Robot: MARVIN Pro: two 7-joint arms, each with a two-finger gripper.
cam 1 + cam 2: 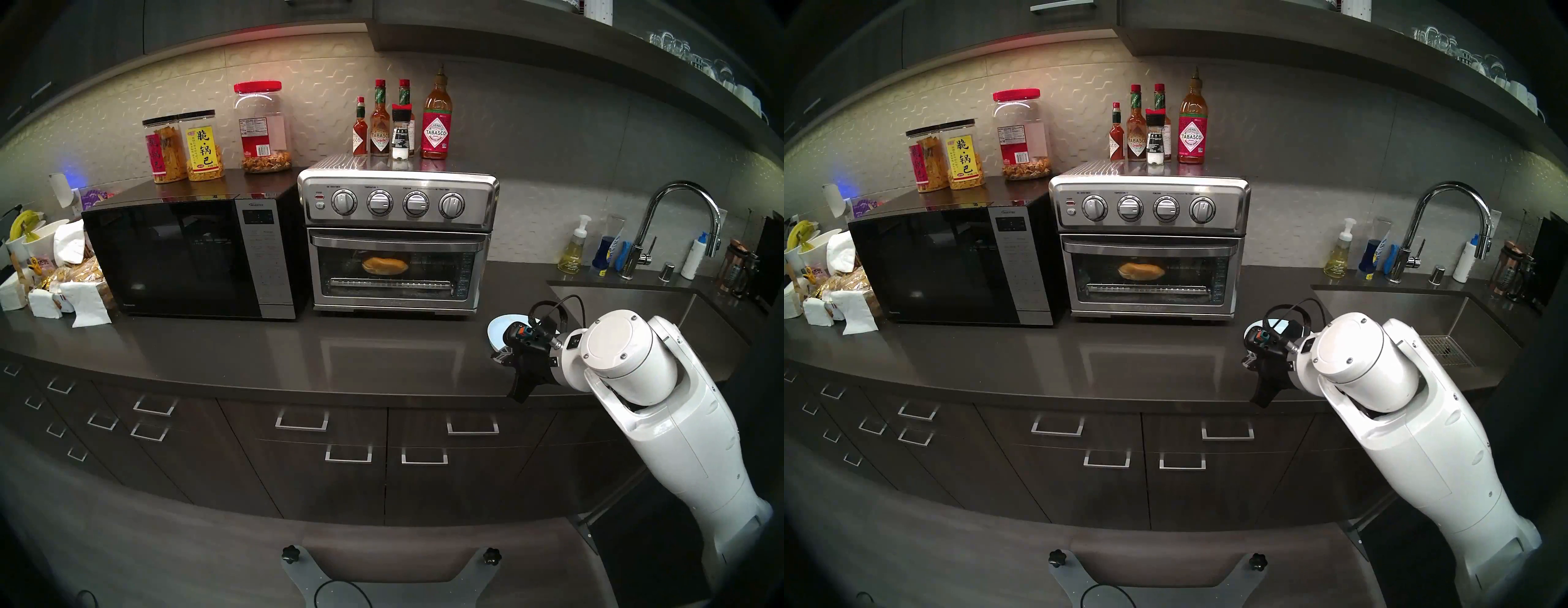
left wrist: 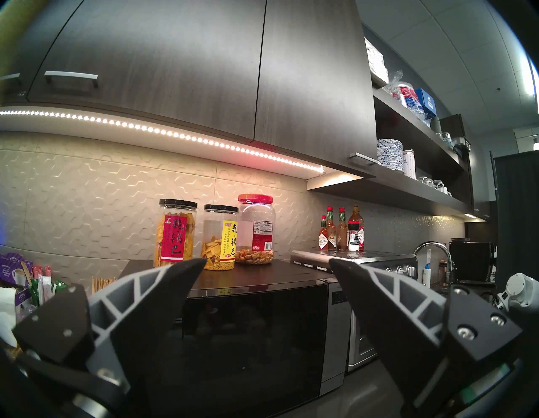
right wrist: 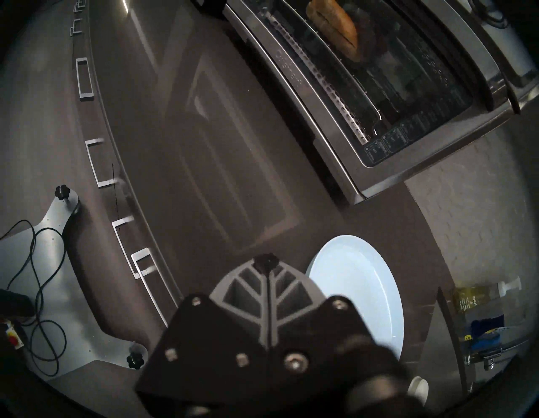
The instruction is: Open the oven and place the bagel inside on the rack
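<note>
Dark glossy stone countertop (image 1: 263,352) carries the boxy brushed-steel oven (image 1: 399,237), glass door shut.
Glossy golden-brown bagel (image 1: 385,264) sits inside on the wire rack (image 1: 392,283); right gripper (image 3: 266,262) pinched empty, left gripper (image 2: 267,267) spread wide.

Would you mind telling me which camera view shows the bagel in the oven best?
The head stereo left view: the bagel sits whole and level behind the oven's glass door. The head stereo right view is nearly the same. The right wrist view cuts it off at the top edge. The left wrist view shows only the oven's top, no bagel.
</note>
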